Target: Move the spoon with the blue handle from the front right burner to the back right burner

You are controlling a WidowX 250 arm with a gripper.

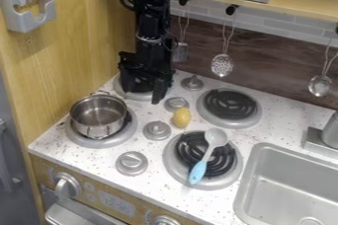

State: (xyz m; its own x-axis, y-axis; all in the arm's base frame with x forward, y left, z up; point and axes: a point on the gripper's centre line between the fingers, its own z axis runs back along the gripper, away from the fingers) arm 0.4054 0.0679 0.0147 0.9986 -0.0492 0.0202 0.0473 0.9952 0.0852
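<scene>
Over the rear left burner (125,92) of a toy kitchen, the black two-finger gripper (151,82) hangs down at the end of the black arm (153,21), which comes in from the top edge. The pincer is released. A shiny round metal pot (99,114) stands on the front left burner (82,139), to the left of the gripper and nearer the camera. Its mouth faces up, and a thin wire handle shows at its near side. On the other side, a small yellow, lemon-shaped object (182,117) lies on the white speckled counter (53,137), between the burners and just beside two round grey knobs (156,130).

Across the dark coils of the front right burner (170,157) rests a spoon (216,137) with a pale grey bowl and a light blue handle. The bowl points toward the back and the handle toward the front. Behind it is the rear right burner (229,103), with a black coil in a grey ring. Another grey knob (131,163) sits near the front edge, and one more (192,83) near the back wall.

To the right are a grey sink (290,184) and part of a grey faucet (330,131). Along the back wall, a perforated metal ladle (222,65) and other metal utensils (320,86) hang from dark hooks (231,9). A tan wooden panel (66,56) closes the left side.
</scene>
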